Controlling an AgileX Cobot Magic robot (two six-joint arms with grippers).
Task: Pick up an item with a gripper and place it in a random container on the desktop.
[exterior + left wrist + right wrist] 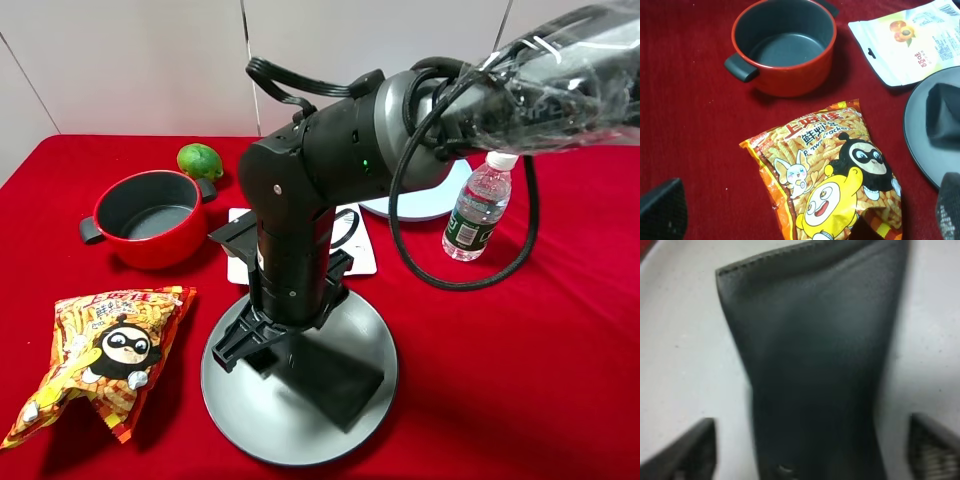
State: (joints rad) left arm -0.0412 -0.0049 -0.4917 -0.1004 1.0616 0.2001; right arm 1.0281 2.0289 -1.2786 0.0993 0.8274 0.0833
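While the right gripper hangs low over the grey plate, the black glasses case lies flat on that plate, across the middle. In the right wrist view the case runs lengthwise between the two fingers, which stand wide apart; bare plate shows between each finger and the case, so this gripper is released and grasps nothing. The left gripper hovers above an orange snack bag; its fingers are spread wide too, with nothing held between them. The snack bag lies on the red tablecloth, just to the left of the plate. A red pot with a grey inside stands beyond the bag; a green fruit sits just behind the pot. A white pouch lies just beside the far rim of the grey plate; past it are a light blue plate and an upright water bottle.
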